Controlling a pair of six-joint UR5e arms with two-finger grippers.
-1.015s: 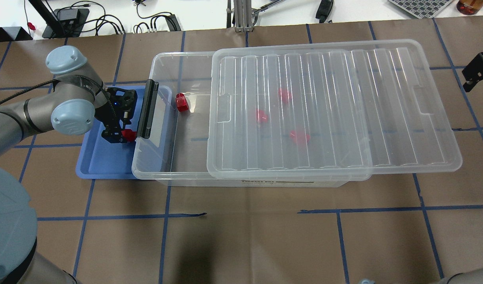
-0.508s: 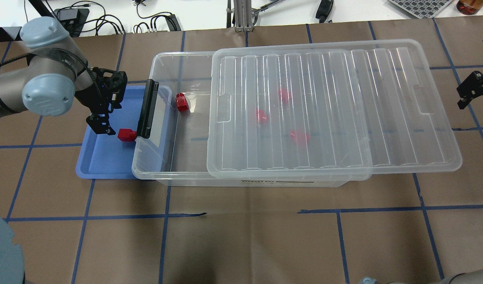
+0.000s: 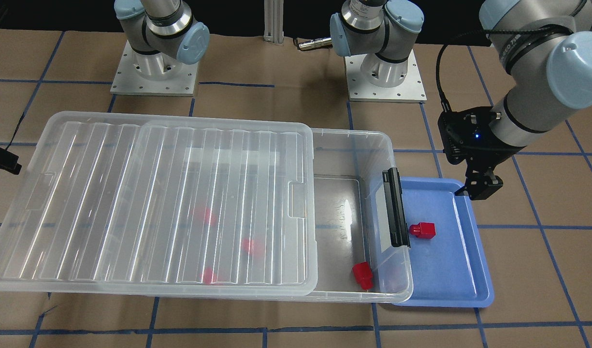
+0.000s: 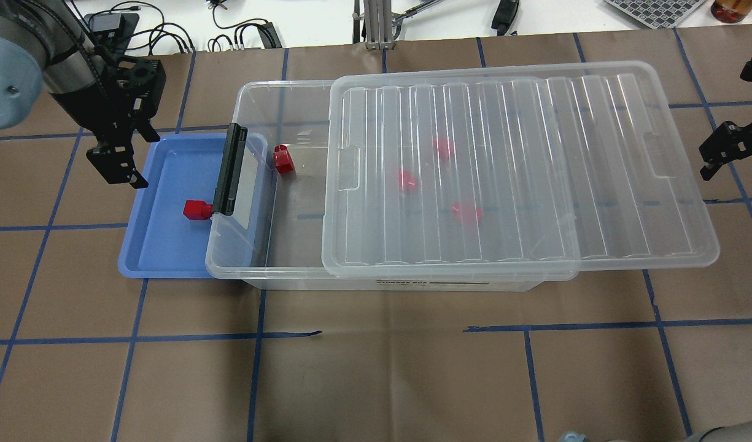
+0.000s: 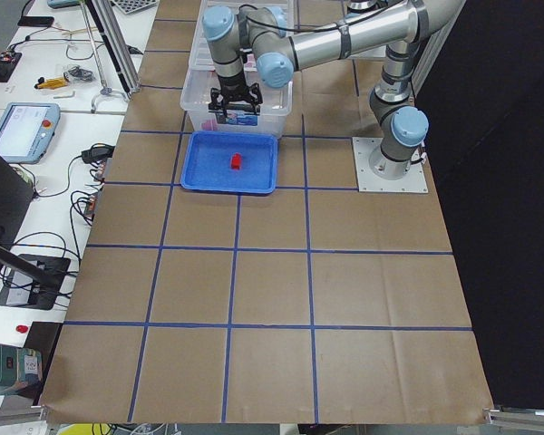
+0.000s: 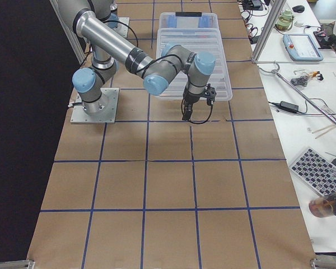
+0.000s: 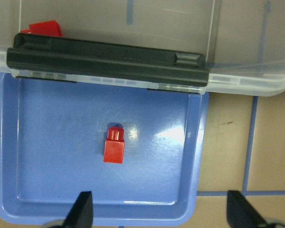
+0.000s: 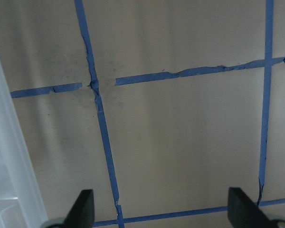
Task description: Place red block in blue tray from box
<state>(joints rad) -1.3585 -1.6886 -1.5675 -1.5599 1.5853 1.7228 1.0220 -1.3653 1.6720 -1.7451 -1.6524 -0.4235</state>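
The red block is being seen lying flat on the floor of the blue tray, with its narrower stub pointing toward the box; nothing is gripping it. The left gripper is being held raised over the tray's side away from the box, fingers spread wide with nothing between them, well clear of the block. In the left wrist view both fingertips are being shown at the bottom edge, with the block between and ahead of them. The tray is being overlapped along one edge by the box's short end, where the black latch bar is sitting. The ribbed lid is being left slid aside toward the robot's right, so the latch end of the box is being left uncovered. One more red block is being seen in that uncovered part, near the end wall. Three others are being seen dimly through the lid. The right gripper is being held beyond the lid's far short end, over the brown papered table, fingers spread apart and empty, with only blue tape lines under it in the right wrist view.
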